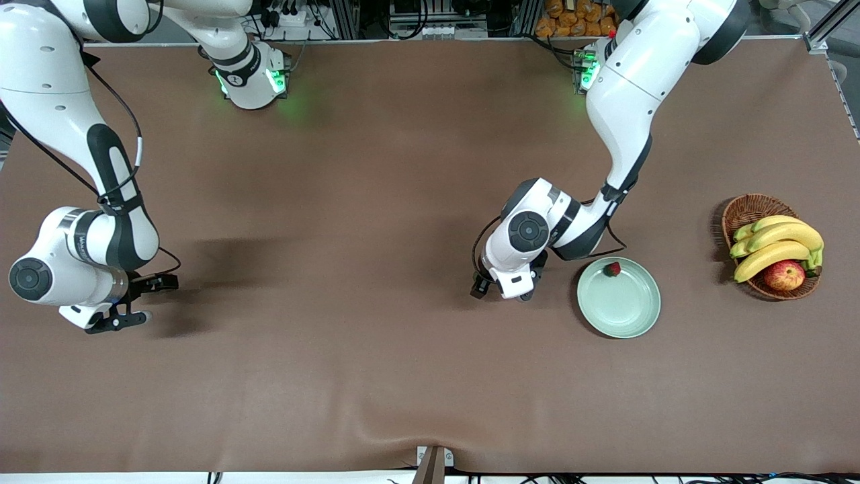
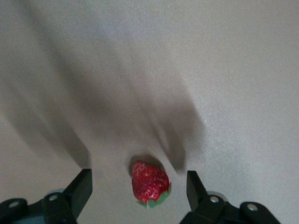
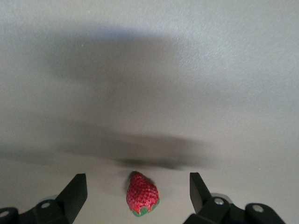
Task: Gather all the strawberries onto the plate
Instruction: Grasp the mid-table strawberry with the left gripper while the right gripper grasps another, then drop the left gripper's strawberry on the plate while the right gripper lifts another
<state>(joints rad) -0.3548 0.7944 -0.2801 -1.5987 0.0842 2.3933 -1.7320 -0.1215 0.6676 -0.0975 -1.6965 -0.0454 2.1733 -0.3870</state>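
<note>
Even overhead light fills the front view, with soft arm shadows across the brown table (image 1: 376, 376) and green glows at both bases. Both wrist views look washed-out and grey, with smeared, blurry shadows. Each strawberry (image 2: 149, 183) (image 3: 142, 194) stays fairly sharp there.

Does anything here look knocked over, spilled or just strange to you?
Nothing stands out. One strawberry lies in the plate, the basket of bananas and an apple sits upright. Each open gripper, left and right, has a strawberry lying between its fingers on the table.
</note>
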